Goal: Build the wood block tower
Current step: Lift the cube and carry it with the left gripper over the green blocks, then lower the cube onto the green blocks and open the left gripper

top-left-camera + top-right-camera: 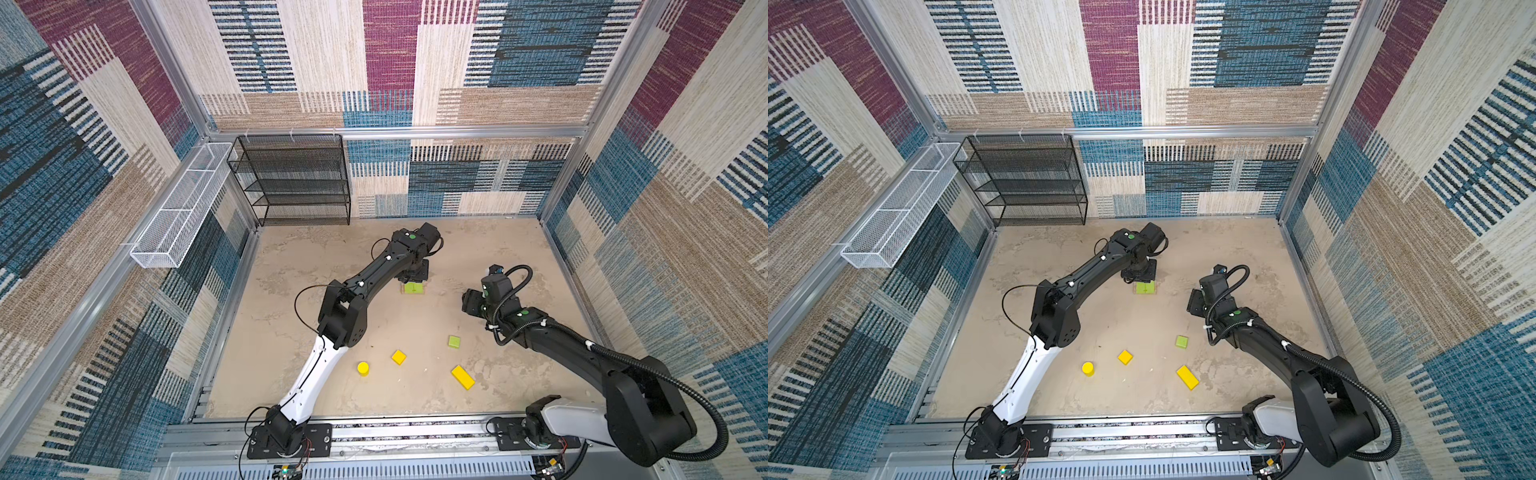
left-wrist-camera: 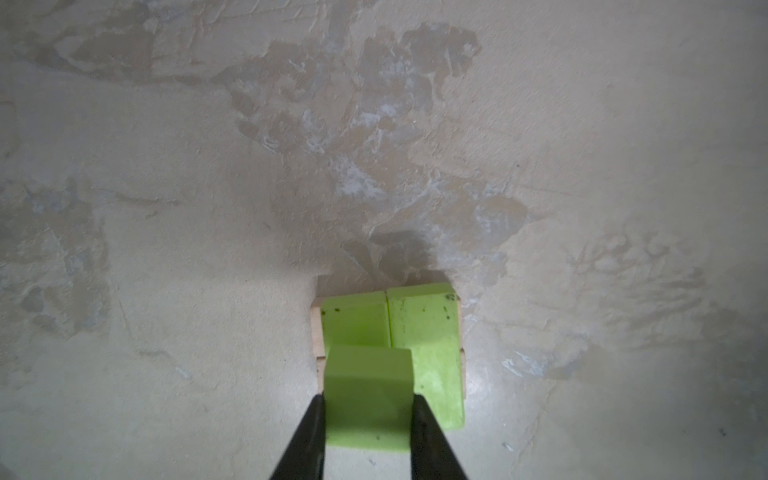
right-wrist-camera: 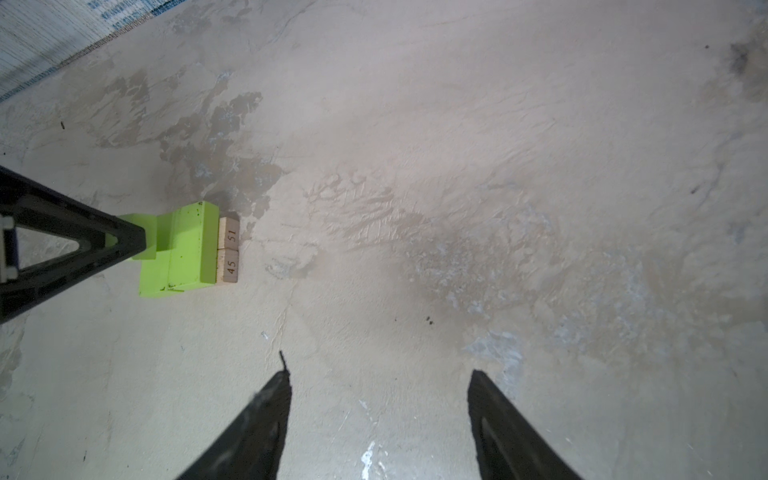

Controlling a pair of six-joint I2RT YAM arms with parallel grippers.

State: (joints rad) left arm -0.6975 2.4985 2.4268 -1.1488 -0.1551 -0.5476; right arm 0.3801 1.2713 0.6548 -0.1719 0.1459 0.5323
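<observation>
Furthest left on the tabletop (image 1: 266,332) stands the yellow cylinder (image 1: 363,368), on end, with the yellow cube (image 1: 398,357) near it. Farther back, the left hand (image 2: 368,399) is clamped on a lime-green cube (image 2: 365,370), its fingers (image 2: 307,436) pressed on opposite flat faces. It holds that cube over the tower (image 3: 183,253), which so far is two tan planks (image 3: 229,235) lying side by side with two long lime-green blocks (image 2: 428,328) across them. Whether the cube has touched down on that green layer or hangs just above it, I cannot tell. Right of the tower and nearer the front, a second lime-green cube (image 1: 454,342) and the yellow bar (image 1: 463,377) lie apart from each other. Last, the right hand (image 3: 380,374) hovers over bare tabletop, spread wide and holding nothing.

These look like small painted wooden pieces. I'd judge them light and rigid, with smooth faces that could slide on each other if nudged. The cubes want a grip across two flat sides, and the bar across its narrow width near the middle. The cylinder is best taken by its curved side and kept upright, since it would roll.
</observation>
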